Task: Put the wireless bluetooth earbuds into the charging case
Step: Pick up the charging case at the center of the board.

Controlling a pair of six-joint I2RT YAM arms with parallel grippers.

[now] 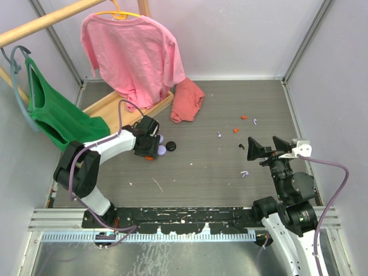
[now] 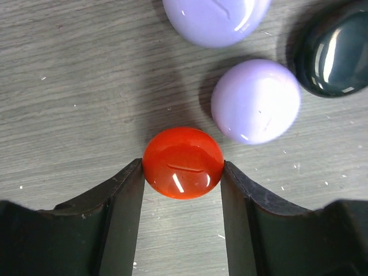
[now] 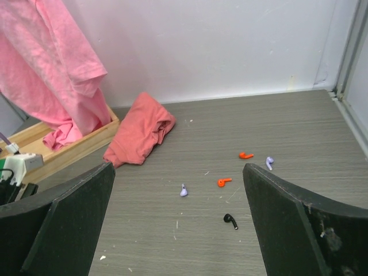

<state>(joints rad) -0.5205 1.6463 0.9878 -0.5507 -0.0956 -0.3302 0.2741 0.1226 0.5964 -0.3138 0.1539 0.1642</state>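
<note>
- The left gripper (image 2: 183, 170) has its two black fingers pressed against opposite sides of the orange-red charging case (image 2: 183, 163). This is a glossy, round, domed puck sitting on the surface (image 2: 69, 86). From overhead, the arm's head hides nearly all of it.
- Just past it lies a lavender case (image 2: 256, 101), smooth and rounded, close to the orange one but not touching.
- A second lavender case (image 2: 215, 20) is cut off by the top edge of the left wrist view. A dark case (image 2: 333, 52) is cut off at the right edge, and I can't tell whether it is black or deep green.
- The right gripper (image 3: 178, 167) is spread wide with nothing between its fingers, well apart from the cases.
- Ahead of it, loose on the grey wood-grain, lie the orange earbuds (image 3: 224, 182), the lavender earbuds (image 3: 183, 191) and a black earbud (image 3: 230, 221). They are tiny stemmed bits, too small to show detail.
- Farther back a salmon cloth (image 3: 141, 129) lies crumpled by the wooden rack (image 1: 115, 103).
- A soft pink T-shirt (image 1: 132, 52) hangs on the rack, and a green garment (image 1: 57, 115) hangs at the left edge.
</note>
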